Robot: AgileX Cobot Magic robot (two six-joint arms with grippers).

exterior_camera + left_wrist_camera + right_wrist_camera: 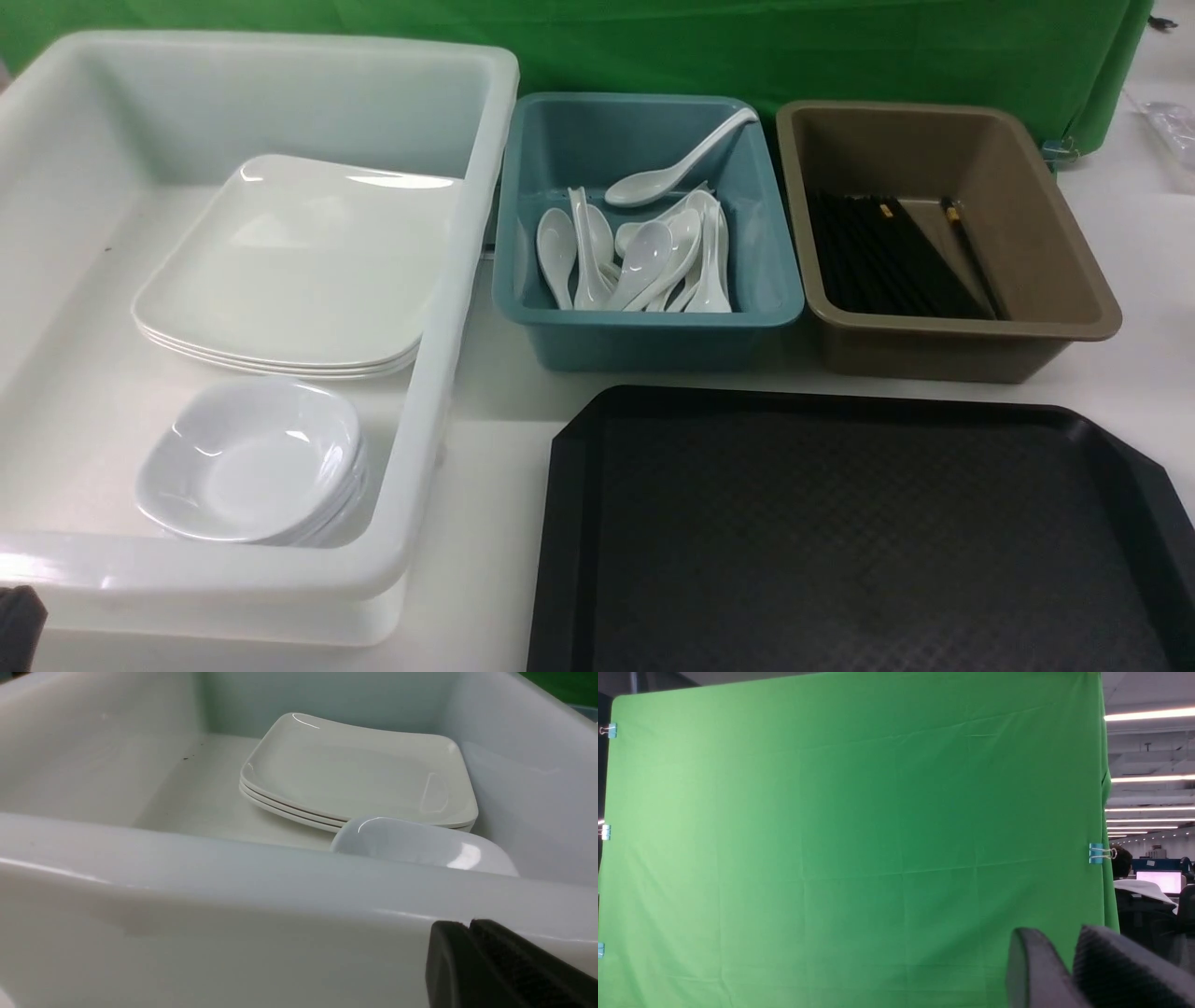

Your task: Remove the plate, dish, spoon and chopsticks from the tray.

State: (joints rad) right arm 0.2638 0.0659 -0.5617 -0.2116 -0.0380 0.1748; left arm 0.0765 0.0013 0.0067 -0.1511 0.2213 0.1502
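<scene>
The black tray (859,541) sits bare at the front right of the white table (485,523), its diamond-patterned floor carrying nothing. Behind it stand two tubs, and a third stands to its left.

The large white tub (439,308), on the left, holds a stack of wide white plates (299,271) toward its far side and a stack of small deep dishes (252,457) toward its near side, the two stacks just beside each other. The left wrist view shows the same plates (359,774) resting flat, with the top dish (420,844) peeking above the tub's near wall (187,896).

The teal tub (653,327), in the middle, is filled with white soup spoons (644,252); one spoon (681,163) lies on top of the pile with its handle propped against the far right corner. The brown tub (1046,280), on the right, holds black chopsticks (887,257) lying along its floor, gold bands showing near their far ends.

The left gripper (469,926) hangs outside the white tub's near wall, its two black fingers pressed together and empty. The right gripper (1071,947) is raised and points at the green backdrop (854,835); a narrow gap shows between its fingers, with nothing held. Neither gripper can be made out clearly in the front view.
</scene>
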